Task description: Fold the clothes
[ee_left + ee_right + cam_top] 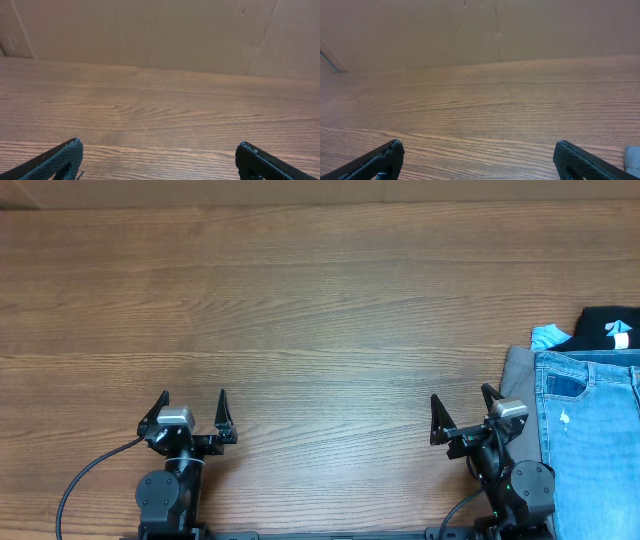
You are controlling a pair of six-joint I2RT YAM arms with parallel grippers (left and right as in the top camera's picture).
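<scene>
I've got the left claw (192, 396) and right claw (461, 394) both spread wide, holding nothing, above the bench (300, 300), jeans (592, 442) piled at three o'clock.

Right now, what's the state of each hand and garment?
left hand, open, empty.
right hand, open, empty.
jeans, lying flat, not gripped, partly out of frame.
grey trousers, under the jeans, only an edge showing.
black top, beyond the jeans, partly out of frame.
</scene>
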